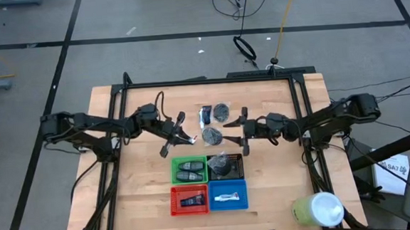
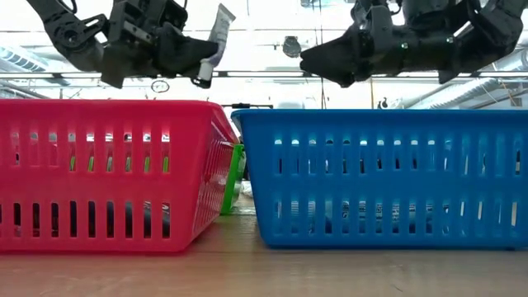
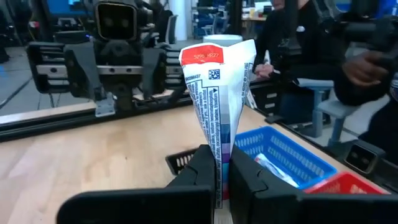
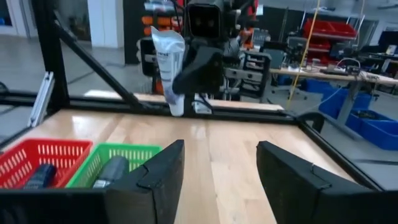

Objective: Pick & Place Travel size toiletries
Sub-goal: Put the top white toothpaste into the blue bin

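The left gripper (image 1: pixel 181 139) is hanging above the table just left of centre in the high view, its fingers clenched on a white-and-blue tube (image 3: pixel 217 106). In the left wrist view the tube is standing upright out of the jaws, crimped end up, cap end down between the fingers, so its long axis is running roughly square to the finger line. The blue tray (image 1: pixel 228 195), already holding one matching tube (image 1: pixel 226 197), is sitting in the lower middle of the high view, below and a little right of that gripper. That offset is what the coming move seems to turn on: the left arm is the one carrying, and it is looking about as near to that tray as the right arm is.

The right gripper (image 4: pixel 219 168) is waiting with its fingers spread and empty, right of centre in the high view, facing the left arm across the bare wood.

Two round mesh puffs (image 1: pixel 212 135) are lying loose on the table between the two grippers.
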Robot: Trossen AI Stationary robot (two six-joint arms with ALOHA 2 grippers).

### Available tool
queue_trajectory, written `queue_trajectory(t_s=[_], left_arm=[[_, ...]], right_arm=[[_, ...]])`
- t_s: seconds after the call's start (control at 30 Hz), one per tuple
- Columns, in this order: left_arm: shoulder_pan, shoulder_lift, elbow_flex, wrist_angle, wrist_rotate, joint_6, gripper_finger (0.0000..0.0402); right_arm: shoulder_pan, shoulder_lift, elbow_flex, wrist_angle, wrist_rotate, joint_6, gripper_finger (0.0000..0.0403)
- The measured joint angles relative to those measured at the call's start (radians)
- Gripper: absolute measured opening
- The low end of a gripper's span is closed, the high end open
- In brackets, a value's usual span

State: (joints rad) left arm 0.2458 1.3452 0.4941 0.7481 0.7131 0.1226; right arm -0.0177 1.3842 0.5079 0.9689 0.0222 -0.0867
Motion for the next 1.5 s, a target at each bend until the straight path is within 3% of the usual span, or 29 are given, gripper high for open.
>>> queue_trajectory(t_s=[0.17,0.37,0.57,1.1,1.3,1.5], left_arm=[[-0.027,0.078,0.068,-0.018,-0.008,0.005,0.0004],[-0.034,0.198,0.177,-0.023,-0.009,-0.011,0.0004],[-0.039,0.287,0.249,-0.051,-0.008,-0.03,0.0005],[-0.086,0.322,0.33,-0.052,-0.024,-0.012,0.0006],[-0.086,0.322,0.33,-0.043,-0.048,-0.025,0.001],[-0.086,0.322,0.33,-0.044,-0.058,-0.027,0.0005]], right_arm=[[0.0,0.054,0.025,0.053,-0.003,0.044,0.023],[0.022,0.126,0.099,0.051,-0.104,0.083,0.029],[0.042,0.15,0.134,0.049,-0.101,0.07,0.0304],[0.045,0.15,0.134,0.05,-0.102,0.072,0.0273],[0.045,0.15,0.134,0.044,-0.102,0.051,0.0225],[0.046,0.15,0.134,0.049,-0.108,0.03,0.0149]])
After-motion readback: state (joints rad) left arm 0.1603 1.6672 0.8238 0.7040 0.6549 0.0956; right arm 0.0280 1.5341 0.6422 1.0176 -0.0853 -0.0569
